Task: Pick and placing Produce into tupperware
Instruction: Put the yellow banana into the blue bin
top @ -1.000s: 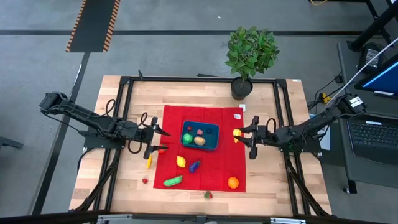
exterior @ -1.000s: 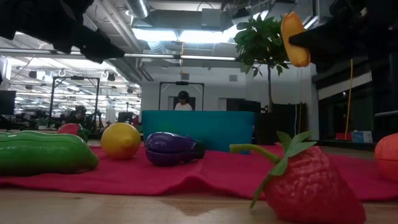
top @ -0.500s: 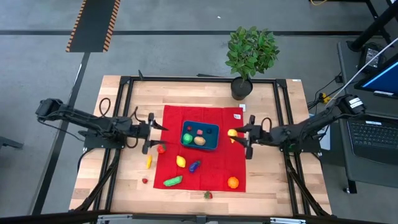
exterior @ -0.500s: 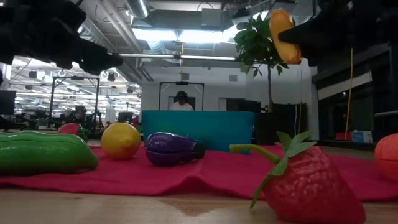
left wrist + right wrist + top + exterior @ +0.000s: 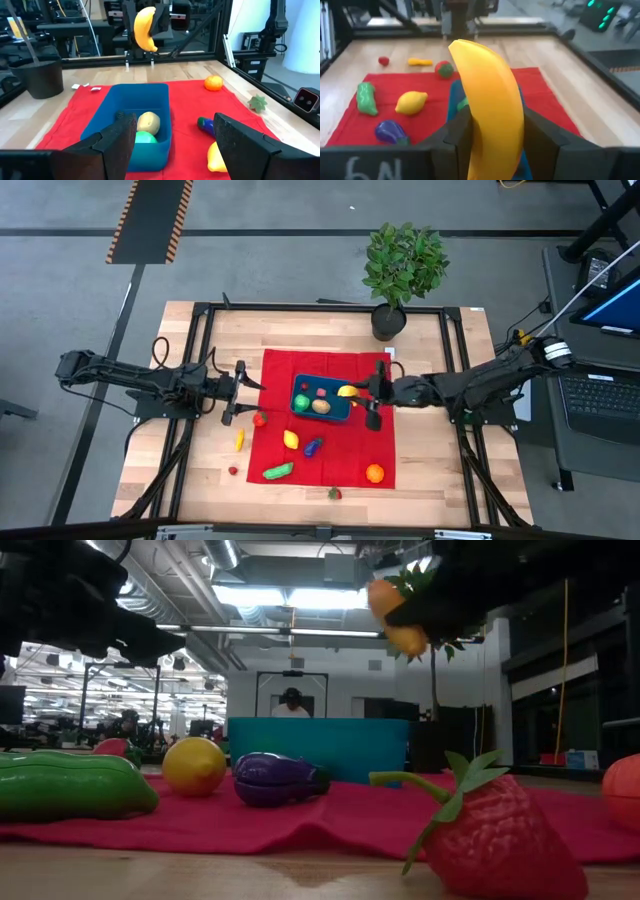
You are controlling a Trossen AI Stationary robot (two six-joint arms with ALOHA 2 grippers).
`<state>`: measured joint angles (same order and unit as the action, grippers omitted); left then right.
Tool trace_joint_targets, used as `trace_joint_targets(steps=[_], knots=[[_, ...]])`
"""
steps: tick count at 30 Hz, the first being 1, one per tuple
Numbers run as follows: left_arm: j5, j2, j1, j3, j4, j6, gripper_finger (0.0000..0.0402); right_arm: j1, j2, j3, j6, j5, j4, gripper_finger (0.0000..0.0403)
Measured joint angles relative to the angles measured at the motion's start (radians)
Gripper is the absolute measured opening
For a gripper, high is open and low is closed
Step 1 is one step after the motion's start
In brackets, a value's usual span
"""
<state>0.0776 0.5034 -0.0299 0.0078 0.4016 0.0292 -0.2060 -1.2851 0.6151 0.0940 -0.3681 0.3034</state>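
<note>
Currently: yellow banana (image 5: 347, 391) held clamped in right pincer (image 5: 358, 391), raised over the right edge of the teal tupperware (image 5: 322, 399) for dropping in | left pincer (image 5: 243, 388) spread wide, parked beside red cloth (image 5: 375, 442) on worktop (image 5: 430, 340).

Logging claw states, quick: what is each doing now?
Left claw: open, empty, left of the tupperware.
Right claw: closed on the banana.
</note>
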Motion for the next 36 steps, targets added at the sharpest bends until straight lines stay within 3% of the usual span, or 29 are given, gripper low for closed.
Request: trace_joint_targets(steps=[11, 19, 32, 36], knots=[[0.000, 0.000, 0.000, 0.000, -0.030, 0.000, 0.0255, 0.176, -0.223, 0.297, -0.071, 0.266, -0.281, 0.0140], [0.000, 0.000, -0.001, 0.000, -0.036, 0.005, 0.0255, 0.265, -0.396, 0.487, -0.129, 0.394, -0.434, 0.0140], [0.000, 0.000, -0.002, 0.000, -0.108, 0.006, 0.0255, 0.295, -0.622, 0.832, -0.232, 0.425, -0.723, 0.0140], [0.000, 0.000, -0.002, 0.000, -0.133, 0.001, 0.0255, 0.295, -0.672, 0.883, -0.232, 0.424, -0.778, 0.0140]])
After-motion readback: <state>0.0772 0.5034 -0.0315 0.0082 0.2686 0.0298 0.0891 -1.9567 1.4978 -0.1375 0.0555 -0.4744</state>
